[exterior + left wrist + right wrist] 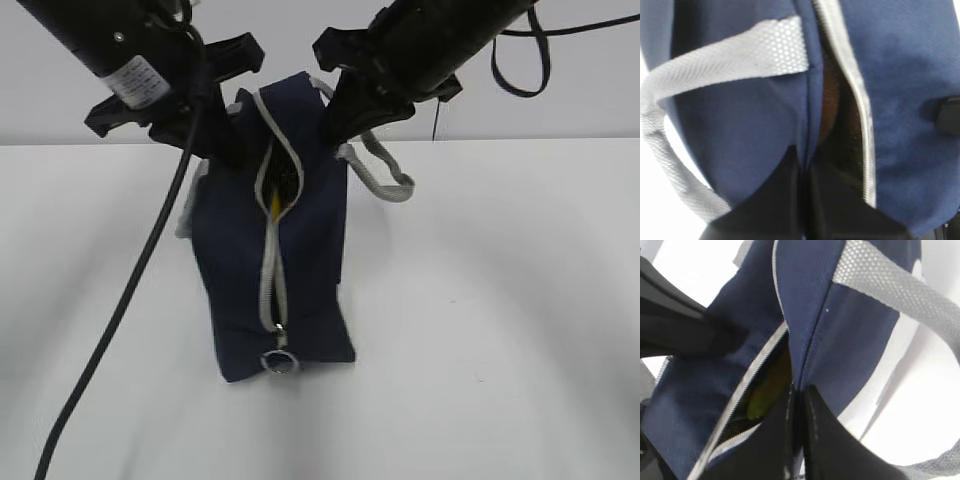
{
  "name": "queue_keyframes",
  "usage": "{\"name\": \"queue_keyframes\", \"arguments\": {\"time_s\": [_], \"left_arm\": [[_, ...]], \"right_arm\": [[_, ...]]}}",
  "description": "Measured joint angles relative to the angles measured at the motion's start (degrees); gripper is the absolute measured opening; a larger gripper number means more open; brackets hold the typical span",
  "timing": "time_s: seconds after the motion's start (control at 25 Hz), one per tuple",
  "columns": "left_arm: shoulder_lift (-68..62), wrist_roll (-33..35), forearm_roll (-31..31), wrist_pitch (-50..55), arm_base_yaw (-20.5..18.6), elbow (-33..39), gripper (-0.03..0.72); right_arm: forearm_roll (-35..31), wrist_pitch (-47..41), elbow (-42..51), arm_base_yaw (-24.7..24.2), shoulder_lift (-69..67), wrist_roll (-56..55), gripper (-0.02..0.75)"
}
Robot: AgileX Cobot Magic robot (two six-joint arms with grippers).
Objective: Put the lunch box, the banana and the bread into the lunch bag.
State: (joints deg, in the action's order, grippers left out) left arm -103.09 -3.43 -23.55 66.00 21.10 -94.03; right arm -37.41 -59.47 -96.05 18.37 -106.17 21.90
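The navy lunch bag (300,260) stands upright on the white table, its top zipper partly open. My left gripper (235,150) (805,160) is shut on the bag's fabric edge left of the opening. My right gripper (335,125) (797,387) is shut on the fabric edge right of it. The yellow banana (274,204) (762,395) shows inside through the gap. A golden-brown surface inside, seemingly the bread (832,100), shows in the left wrist view. The lunch box is hidden.
Grey strap handles (390,175) (730,55) (890,285) hang off both sides of the bag. The zipper's ring pull (279,361) sits low at the bag's near end. A black cable (130,290) trails from the left arm across the table (520,330).
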Motion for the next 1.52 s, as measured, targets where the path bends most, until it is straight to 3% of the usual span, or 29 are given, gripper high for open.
{"name": "queue_keyframes", "arguments": {"time_s": [0.16,0.32,0.48,0.84,1.32,1.4,1.52], "left_arm": [[0.0,0.0,-1.0,-3.2,2.8,0.0,-0.003],[-0.2,0.1,-1.7,-5.6,3.2,0.0,-0.003],[-0.6,0.2,-1.7,-7.2,3.2,-0.6,-0.003],[-5.8,0.2,-2.2,-5.8,3.2,-9.1,-0.003],[-7.8,0.3,-3.2,-6.2,3.2,-10.0,-0.003],[-7.8,0.3,-3.1,-6.2,3.2,-10.0,-0.001],[-7.8,0.3,-3.1,-6.2,3.2,-10.0,0.042]], "right_arm": [[7.8,-1.9,0.0,0.0,2.2,-4.3,0.004],[12.1,-2.5,0.0,0.0,2.5,-6.8,0.004],[12.8,-2.5,0.0,0.0,2.8,-8.2,0.004],[13.9,-1.1,0.0,-2.2,2.8,-8.9,0.004],[14.8,-0.4,0.0,-2.7,2.8,-8.9,0.006],[14.8,-0.5,0.0,-2.7,2.8,-8.9,0.033],[14.8,-0.9,0.0,-2.7,2.8,-8.9,0.156]]}}
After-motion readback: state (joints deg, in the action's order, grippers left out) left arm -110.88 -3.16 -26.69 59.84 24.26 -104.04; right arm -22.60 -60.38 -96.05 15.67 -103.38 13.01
